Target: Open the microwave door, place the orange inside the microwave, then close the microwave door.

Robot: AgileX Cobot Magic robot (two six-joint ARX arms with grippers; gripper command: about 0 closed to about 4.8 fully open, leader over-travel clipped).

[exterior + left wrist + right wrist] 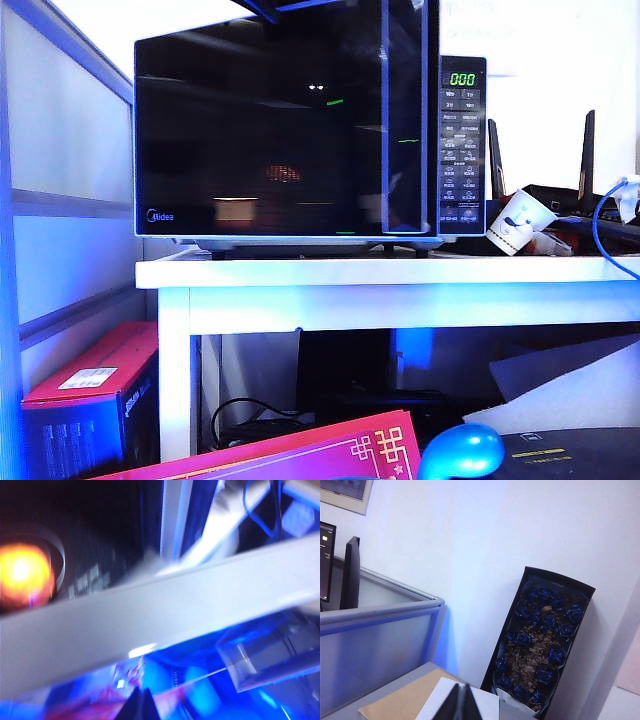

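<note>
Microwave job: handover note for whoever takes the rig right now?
Left gripper: jaws together, empty, up by the top of the microwave; view blurred.
Right gripper: shut, empty, aimed away at a wall and a boxed bouquet, not at the work.
Microwave on the table; microwave door looks slightly ajar in the exterior view, handle at its right edge.
Orange: left wrist view, faintly the exterior view too, a blurred glow behind dark glass, apparently inside.
Nearly done, it seems: orange in, door still ajar.
Left: push the door shut, park both arms.
</note>
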